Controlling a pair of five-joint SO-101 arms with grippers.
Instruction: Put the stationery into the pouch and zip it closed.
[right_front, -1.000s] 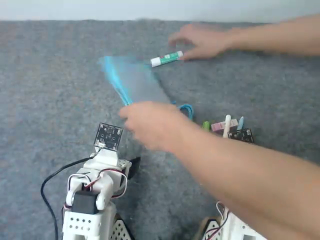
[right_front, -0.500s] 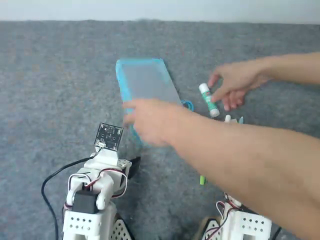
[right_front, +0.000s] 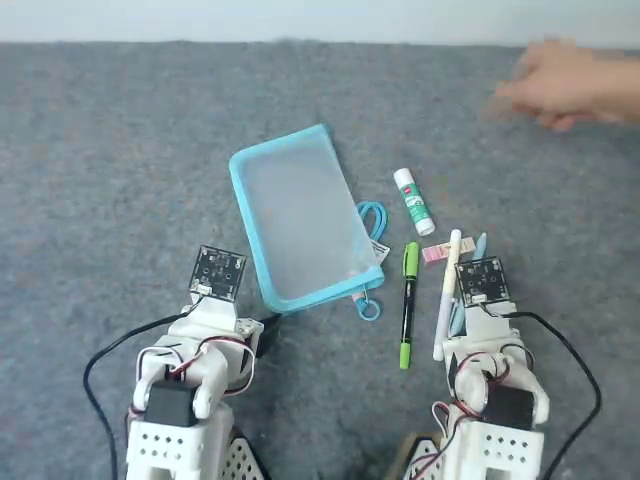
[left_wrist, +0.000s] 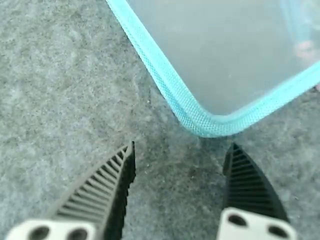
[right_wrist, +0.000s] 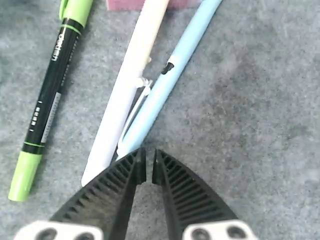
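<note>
Cleared since half a second ago: the person's forearm no longer crosses the worktop (right_front: 120, 150). The person's hand (right_front: 560, 85) now sits at the far right edge, touching nothing.

The pouch (right_front: 305, 215) is released and lies flat at centre, its long axis running far-left to near-right. The zip pull (right_front: 369, 309) is at its near right corner. Cannot tell if the zip is open.

The glue stick (right_front: 413, 201) is let go too, just right of the pouch and apart from it.

Now uncovered, near-right of the pouch and lying roughly near-far:
- green-capped black pen (right_front: 408, 300)
- white pen (right_front: 446, 290)
- light blue pen (right_front: 481, 242), touching the white pen
- pink piece (right_front: 434, 254) at their far ends, with the white pen across it

All stationery is outside the pouch.

Left arm (right_front: 195, 370) is unchanged at the near edge. The left hand (left_wrist: 182, 150) is spread wide, nothing between its fingers, just short of the pouch's (left_wrist: 225, 55) near corner.

The right hand (right_wrist: 148, 155) is closed to a sliver and grips nothing. Its tips are at the near ends of the white pen (right_wrist: 127, 95) and light blue pen (right_wrist: 170, 75).
</note>
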